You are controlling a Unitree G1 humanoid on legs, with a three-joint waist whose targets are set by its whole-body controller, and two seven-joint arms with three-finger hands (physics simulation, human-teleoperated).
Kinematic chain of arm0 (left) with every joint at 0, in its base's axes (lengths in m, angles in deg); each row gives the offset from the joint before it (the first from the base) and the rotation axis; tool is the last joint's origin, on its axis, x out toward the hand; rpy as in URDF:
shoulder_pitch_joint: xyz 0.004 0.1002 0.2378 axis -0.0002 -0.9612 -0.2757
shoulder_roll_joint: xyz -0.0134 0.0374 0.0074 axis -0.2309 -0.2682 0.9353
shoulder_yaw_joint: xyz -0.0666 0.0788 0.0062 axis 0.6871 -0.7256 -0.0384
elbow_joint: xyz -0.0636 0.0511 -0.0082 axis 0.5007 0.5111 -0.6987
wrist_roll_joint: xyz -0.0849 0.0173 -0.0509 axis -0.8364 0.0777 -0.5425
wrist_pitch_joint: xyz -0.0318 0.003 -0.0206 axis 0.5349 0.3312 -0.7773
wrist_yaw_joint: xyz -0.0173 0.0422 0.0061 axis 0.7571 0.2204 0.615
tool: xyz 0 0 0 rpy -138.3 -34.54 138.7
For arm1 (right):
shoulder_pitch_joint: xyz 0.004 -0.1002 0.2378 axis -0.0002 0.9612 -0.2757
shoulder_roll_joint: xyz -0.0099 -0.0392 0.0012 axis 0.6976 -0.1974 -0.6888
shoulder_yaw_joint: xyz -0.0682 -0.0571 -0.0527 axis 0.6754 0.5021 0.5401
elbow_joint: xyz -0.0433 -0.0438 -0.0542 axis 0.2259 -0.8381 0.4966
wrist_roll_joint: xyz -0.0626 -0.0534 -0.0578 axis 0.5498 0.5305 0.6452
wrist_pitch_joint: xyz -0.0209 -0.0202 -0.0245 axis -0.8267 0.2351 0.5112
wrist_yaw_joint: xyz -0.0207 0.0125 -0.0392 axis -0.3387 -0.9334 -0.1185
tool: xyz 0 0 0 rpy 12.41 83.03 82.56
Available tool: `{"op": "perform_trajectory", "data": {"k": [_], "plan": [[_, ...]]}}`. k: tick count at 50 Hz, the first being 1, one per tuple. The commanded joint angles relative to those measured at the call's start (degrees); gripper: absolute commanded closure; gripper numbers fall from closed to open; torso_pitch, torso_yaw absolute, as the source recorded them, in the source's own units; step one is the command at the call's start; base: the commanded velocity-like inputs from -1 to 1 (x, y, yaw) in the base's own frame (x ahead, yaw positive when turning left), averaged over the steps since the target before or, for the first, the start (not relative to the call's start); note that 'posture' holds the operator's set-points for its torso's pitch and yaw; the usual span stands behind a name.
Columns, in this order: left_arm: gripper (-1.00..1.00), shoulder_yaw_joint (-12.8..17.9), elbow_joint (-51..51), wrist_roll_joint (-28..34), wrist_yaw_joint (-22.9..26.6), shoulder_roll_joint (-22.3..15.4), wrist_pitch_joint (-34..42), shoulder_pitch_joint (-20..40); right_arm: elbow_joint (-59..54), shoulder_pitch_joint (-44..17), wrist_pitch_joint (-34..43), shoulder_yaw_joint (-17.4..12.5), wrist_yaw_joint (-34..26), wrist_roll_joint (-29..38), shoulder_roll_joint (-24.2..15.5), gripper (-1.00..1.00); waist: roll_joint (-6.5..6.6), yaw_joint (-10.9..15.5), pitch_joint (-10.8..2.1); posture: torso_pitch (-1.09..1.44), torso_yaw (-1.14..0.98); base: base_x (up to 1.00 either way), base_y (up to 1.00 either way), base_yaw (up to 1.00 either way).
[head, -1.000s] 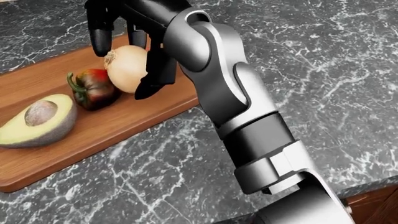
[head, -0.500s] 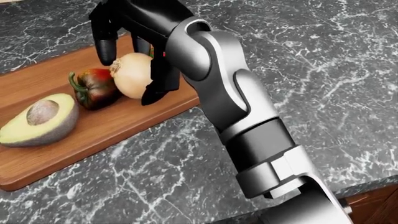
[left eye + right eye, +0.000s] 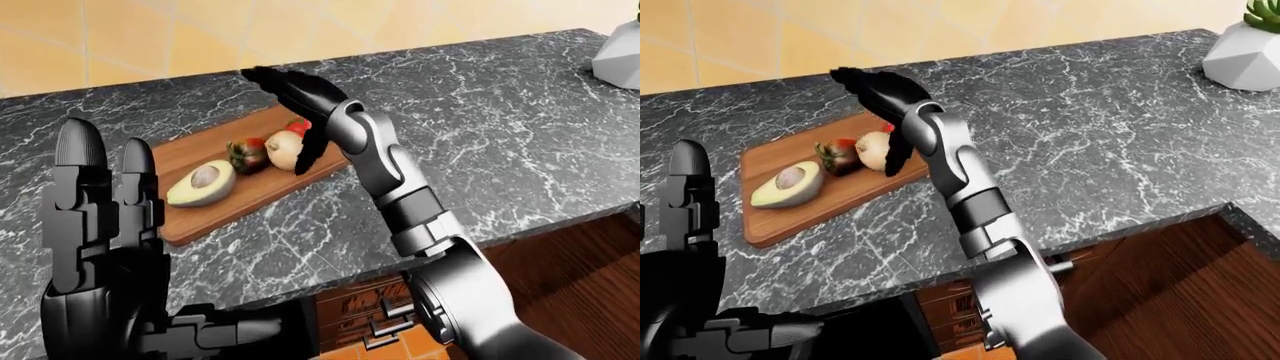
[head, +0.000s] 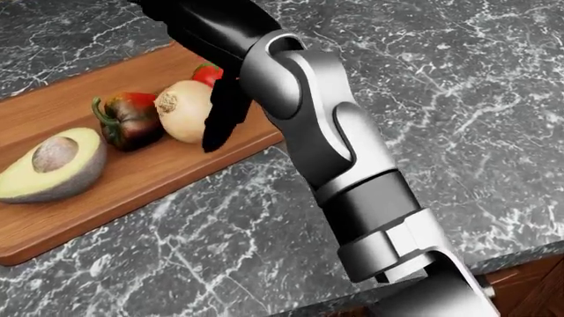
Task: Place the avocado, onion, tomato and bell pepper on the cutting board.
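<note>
A wooden cutting board (image 4: 132,191) lies on the dark marble counter (image 4: 441,99). It carries a halved avocado (image 4: 53,165), a dark red-green bell pepper (image 4: 127,119), a pale onion (image 4: 183,109) and a red tomato (image 4: 206,72), which is partly hidden by my hand. My right hand (image 3: 280,116) hovers open over the onion and tomato. Its thumb (image 4: 220,122) hangs just right of the onion and nothing is in its grasp. In the left-eye view my left hand (image 3: 110,172) is raised at lower left, with its fingers straight, open and empty.
A white faceted plant pot (image 3: 1243,51) stands at the counter's top right. A tiled wall runs behind the counter. Wooden cabinet drawers (image 3: 370,315) sit under the counter's near edge.
My right hand has let go of the onion, spread its fingers and lifted. The onion now rests on the board beside the pepper, and the tomato shows behind it.
</note>
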Motion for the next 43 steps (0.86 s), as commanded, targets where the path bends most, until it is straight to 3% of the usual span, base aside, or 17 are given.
{"op": "perform_trajectory", "data": {"k": [1,13,22,43], "plan": [[-1.0,0.1,-2.1,-0.3,-0.1,-0.1,-1.3,0.3,2.5,-3.0,-0.7,-0.8,1.3,-0.7,-0.4,-0.9,0.24,0.0,-1.34,0.0,0.0,0.0,0.0,0.0],[-1.0,0.0,-2.1,-0.3,0.0,-0.1,-1.3,0.2,4.2,-9.5,1.7,-2.2,-1.2,-2.7,-2.6,-0.92,0.25,0.0,-1.21,0.0,0.0,0.0,0.0,0.0],[-1.0,-0.2,-2.2,-0.1,0.0,-0.1,-1.6,0.0,3.9,-16.2,3.6,-3.9,-2.1,-4.9,-6.6,-0.97,0.17,0.1,-0.81,0.0,0.0,0.0,0.0,0.0],[-1.0,-0.4,-2.1,0.0,-0.2,-0.2,-1.6,-0.1,3.1,-20.4,4.9,-5.3,-1.7,-5.5,-13.0,-1.0,-0.01,0.2,-0.07,0.0,0.0,0.0,0.0,0.0]]}}
